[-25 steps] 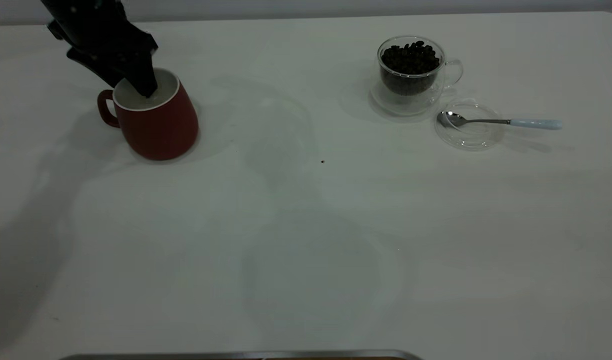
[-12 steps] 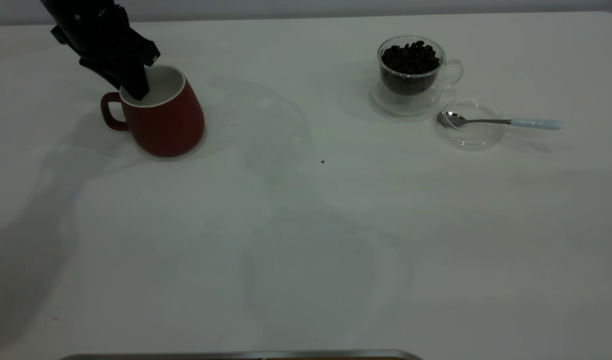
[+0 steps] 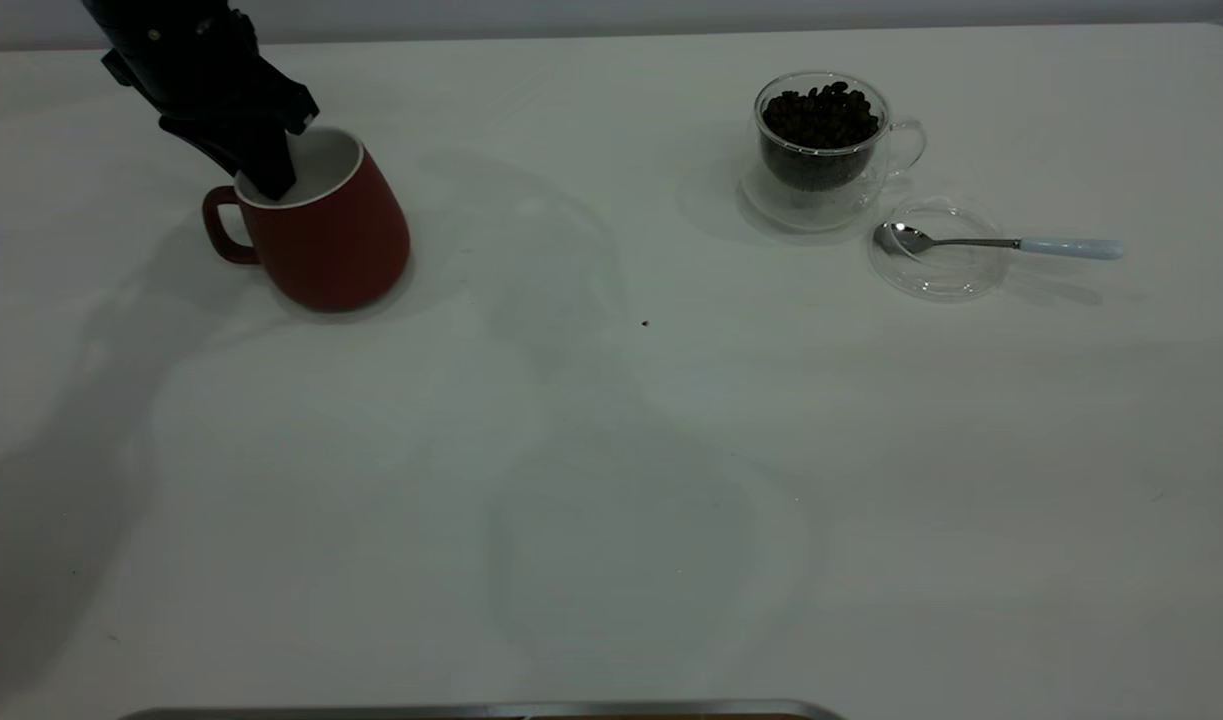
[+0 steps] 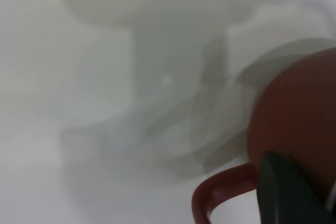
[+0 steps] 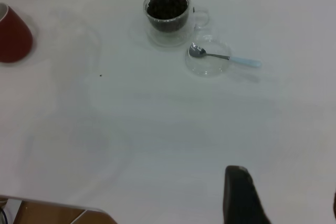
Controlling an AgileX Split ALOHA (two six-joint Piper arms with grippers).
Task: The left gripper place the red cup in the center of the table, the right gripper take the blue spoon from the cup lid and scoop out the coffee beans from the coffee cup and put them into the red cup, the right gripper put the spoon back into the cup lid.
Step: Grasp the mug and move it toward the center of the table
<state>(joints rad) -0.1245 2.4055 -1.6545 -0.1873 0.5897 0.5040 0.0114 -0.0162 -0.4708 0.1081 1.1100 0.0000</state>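
A: What stays hidden around the red cup (image 3: 321, 235)?

B: The left gripper (image 3: 271, 170) covers the rim nearest the handle, and its upper part is cut off by the exterior view's top edge. Whether the cup's base touches the counter (image 3: 611, 450) is unclear.

A: And the left wrist view?

B: Blurred; the cup (image 4: 294, 124) is cut off at the edge, and only one dark finger shows.

A: The right gripper (image 5: 283, 198)?

B: One finger (image 5: 239, 195) shows; the other is almost wholly cut off.

A: The speck (image 3: 645, 323) right of the cup?

B: Too small to identify.
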